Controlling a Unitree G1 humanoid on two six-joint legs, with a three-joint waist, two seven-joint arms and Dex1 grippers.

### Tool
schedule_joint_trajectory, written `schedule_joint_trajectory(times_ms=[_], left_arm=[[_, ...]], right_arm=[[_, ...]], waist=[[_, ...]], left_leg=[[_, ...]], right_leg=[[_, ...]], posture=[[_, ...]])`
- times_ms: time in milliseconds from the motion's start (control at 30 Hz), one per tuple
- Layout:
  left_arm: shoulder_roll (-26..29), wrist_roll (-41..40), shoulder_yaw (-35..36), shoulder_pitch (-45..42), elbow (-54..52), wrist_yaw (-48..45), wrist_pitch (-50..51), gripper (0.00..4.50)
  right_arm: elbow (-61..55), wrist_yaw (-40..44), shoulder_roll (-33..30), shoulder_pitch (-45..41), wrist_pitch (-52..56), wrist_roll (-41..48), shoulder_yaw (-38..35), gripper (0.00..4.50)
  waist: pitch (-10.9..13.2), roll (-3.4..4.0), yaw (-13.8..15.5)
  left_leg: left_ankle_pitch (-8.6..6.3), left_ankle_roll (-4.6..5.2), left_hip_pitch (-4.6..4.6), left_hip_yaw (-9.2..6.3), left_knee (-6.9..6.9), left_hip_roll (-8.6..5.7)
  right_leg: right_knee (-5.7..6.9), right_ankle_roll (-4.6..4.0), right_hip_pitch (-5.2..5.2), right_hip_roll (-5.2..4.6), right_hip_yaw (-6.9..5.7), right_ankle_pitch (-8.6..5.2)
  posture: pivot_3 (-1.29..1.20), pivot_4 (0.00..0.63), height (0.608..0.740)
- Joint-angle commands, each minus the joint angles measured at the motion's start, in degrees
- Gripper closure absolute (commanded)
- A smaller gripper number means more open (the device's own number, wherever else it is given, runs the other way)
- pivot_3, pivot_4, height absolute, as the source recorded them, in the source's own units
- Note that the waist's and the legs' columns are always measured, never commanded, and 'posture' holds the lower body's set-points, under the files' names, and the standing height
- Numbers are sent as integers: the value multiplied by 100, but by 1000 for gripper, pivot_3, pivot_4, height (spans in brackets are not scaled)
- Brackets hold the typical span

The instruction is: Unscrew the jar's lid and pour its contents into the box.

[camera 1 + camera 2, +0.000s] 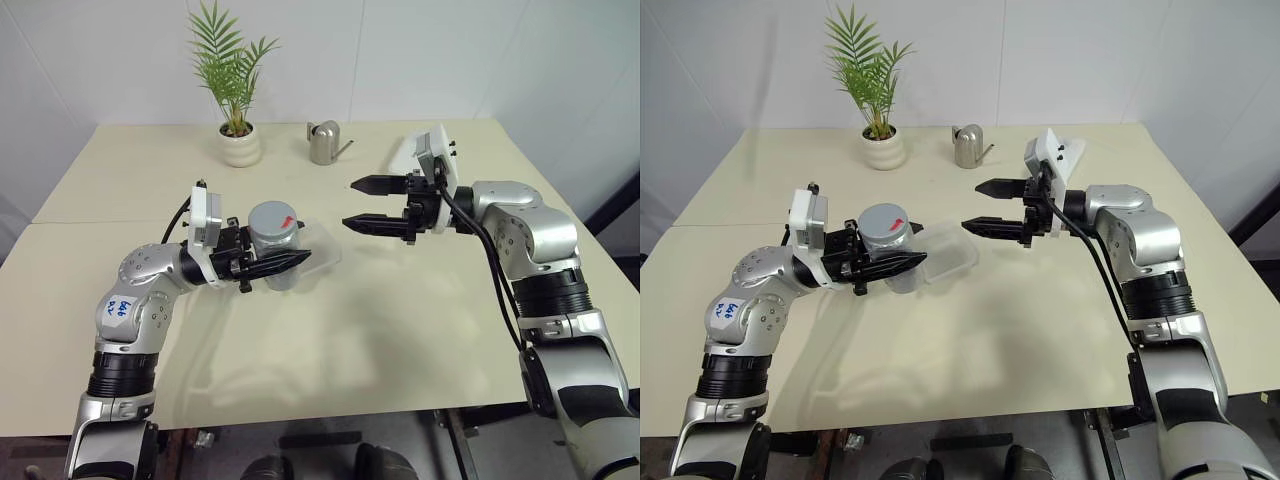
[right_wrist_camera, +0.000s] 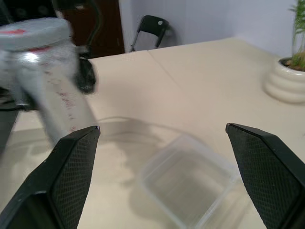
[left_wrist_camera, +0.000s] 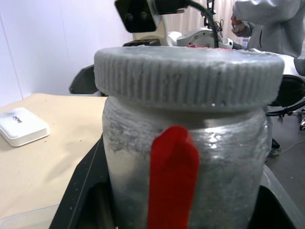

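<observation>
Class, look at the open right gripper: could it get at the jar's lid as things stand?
Probably yes. The right gripper is open and faces the lid, which tops the jar held upright by the left gripper; nothing lies between.

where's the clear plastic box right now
In the head views, the shallow clear plastic box lies on the beige table near its middle, just to the right of the lidded grey jar gripped by the left gripper, with the open right gripper beside it.
</observation>
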Motion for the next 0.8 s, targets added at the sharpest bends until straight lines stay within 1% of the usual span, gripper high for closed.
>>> schedule_joint_trajectory(times_ms=[33,133,200,267,467,633,800], left_arm=[[35,-67,48,-2,-99,12,-116,2397],[5,-49,11,-18,-80,26,-125,2397],[-20,-20,-35,-39,-44,32,-130,2397],[-1,-20,-73,-60,-22,22,-76,2397],[67,-46,-161,-143,61,-99,-5,2397],[76,-69,-162,-155,50,-70,-4,2397],[108,-64,-165,-133,35,-88,6,2397]], right_arm=[[-706,-199,264,-120,342,426,-207,56],[-1086,-441,507,-112,630,637,-215,56],[-1393,-772,794,-140,856,711,-105,56],[-1580,-997,979,-161,956,605,80,56],[-1921,-1228,1419,-156,1089,558,471,56],[-1921,-1269,1487,-210,961,499,525,56],[-1688,-1403,1493,-286,862,226,607,56]], waist=[[0,0,-13],[0,0,3],[0,0,5],[0,0,7],[0,0,6],[0,0,9],[0,0,-5]], left_leg=[[0,0,1,-1,0,1],[1,-2,3,-2,1,6],[1,-2,3,-3,3,6],[1,-2,3,-5,4,6],[1,-1,1,-5,3,5],[0,-1,0,-5,4,2],[0,-1,0,-5,2,4]], right_leg=[[1,-1,0,0,1,1],[3,-3,0,3,0,2],[2,-5,1,2,1,3],[3,-5,1,2,1,3],[4,-5,-2,2,2,3],[3,-5,-1,2,2,3],[3,-5,-3,3,2,3]], posture=[[0,150,740],[0,150,740],[0,150,740],[0,150,740],[0,150,740],[0,150,740],[0,150,740]])
